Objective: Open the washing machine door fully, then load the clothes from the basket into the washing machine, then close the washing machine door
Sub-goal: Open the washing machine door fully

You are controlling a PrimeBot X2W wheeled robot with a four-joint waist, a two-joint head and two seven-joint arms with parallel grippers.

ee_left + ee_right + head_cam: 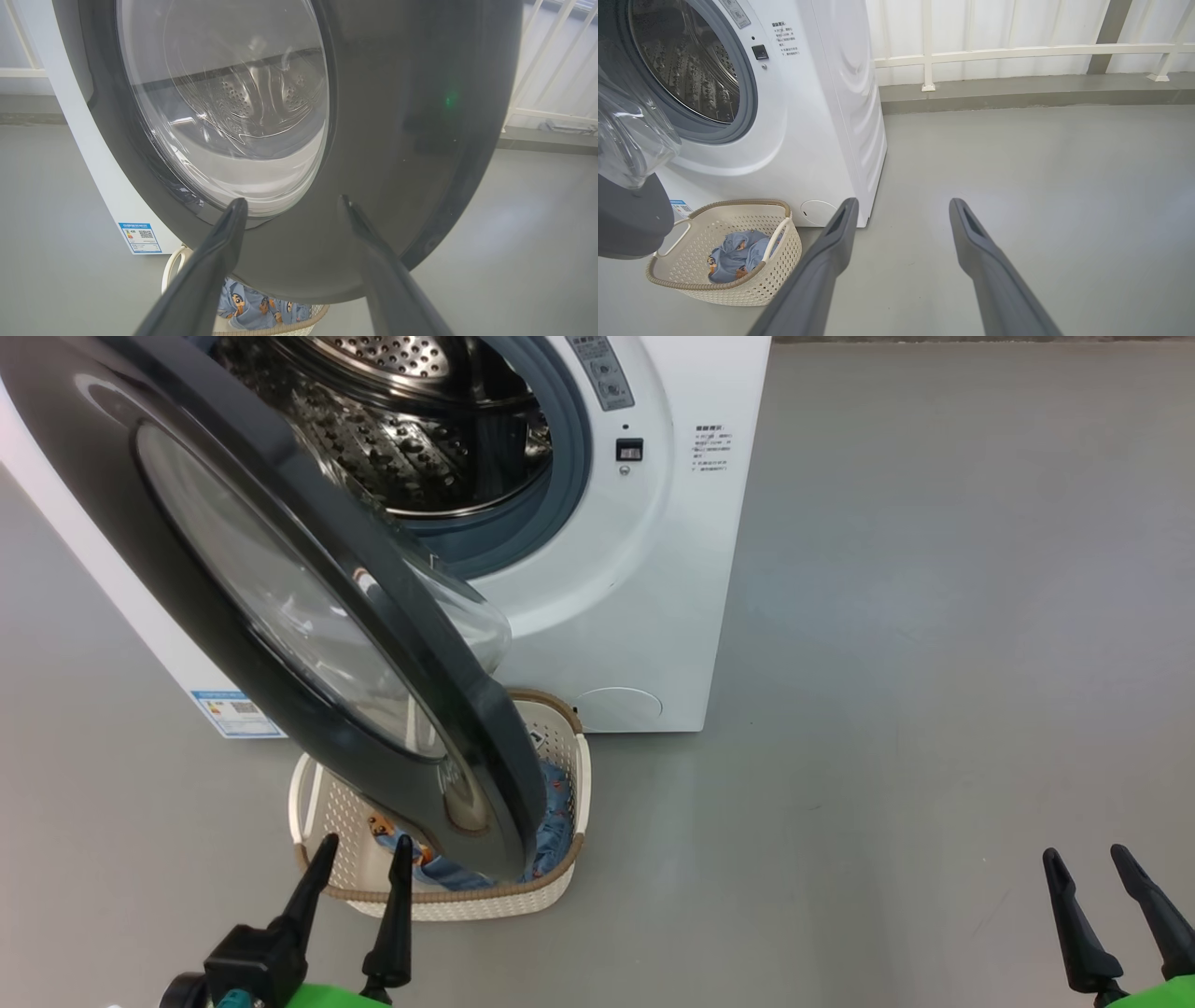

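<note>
Washing machine [635, 597] stands on the grey floor [887, 663]. Its door [280, 616] is swung out to the machine's left-hand side in the head view. The opening shows the perforated steel drum [411, 439] and the grey gasket [569, 457].

Basket [565, 751] sits on the floor just in front of the machine's lower front panel. In the head view, the door's lower edge hides much of it. It holds the clothes [555, 812], a crumpled light-blue heap with orange-brown figures lying on the bottom, below the brown rim. In the right wrist view the heap [733, 254] sits toward the near wall of the basket.

Left gripper [365, 845]: fingers spread wide and holding nothing, tips pointing at the door's black face, reaching past the basket's near rim in the head view.

Right gripper [1083, 851]: spread wide and holding nothing, over bare floor, well apart from the basket.
</note>
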